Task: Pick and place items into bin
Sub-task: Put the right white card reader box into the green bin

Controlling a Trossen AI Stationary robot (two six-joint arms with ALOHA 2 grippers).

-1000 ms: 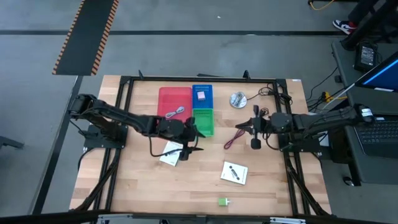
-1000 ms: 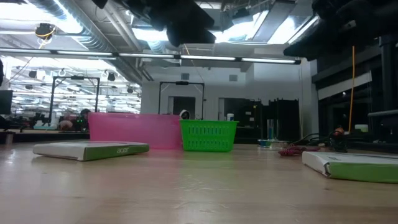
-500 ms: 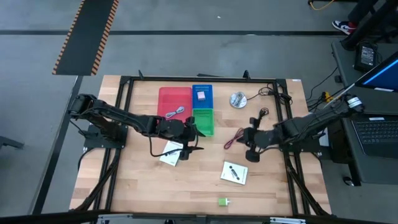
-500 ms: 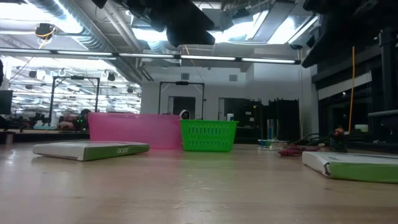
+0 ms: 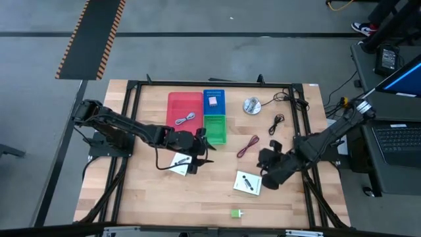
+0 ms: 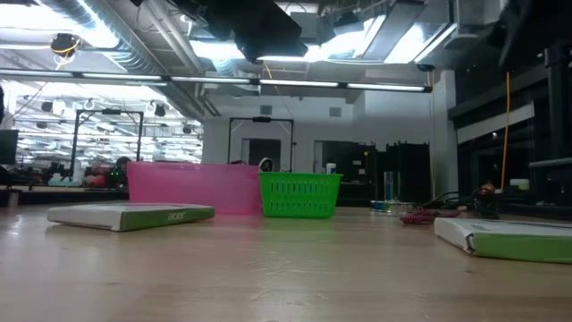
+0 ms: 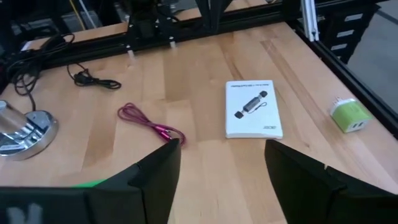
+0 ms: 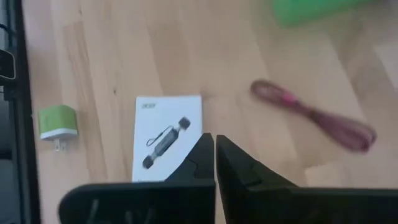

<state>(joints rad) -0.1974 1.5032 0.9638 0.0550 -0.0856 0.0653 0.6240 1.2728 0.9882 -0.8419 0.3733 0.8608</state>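
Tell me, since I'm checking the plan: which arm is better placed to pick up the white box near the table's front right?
The right. In the high view the right gripper, fingers shut, sits just beside that white box, which its wrist camera shows close ahead. The left gripper hangs open over the other white box, farther away.

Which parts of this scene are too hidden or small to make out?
- White box, high view: left gripper covers part of it.
- Blue bin: its small white content is too tiny to identify.
- Low view: pink bin walls hide what's inside.
- Right gripper, wrist view: blocks the other white box's corner.
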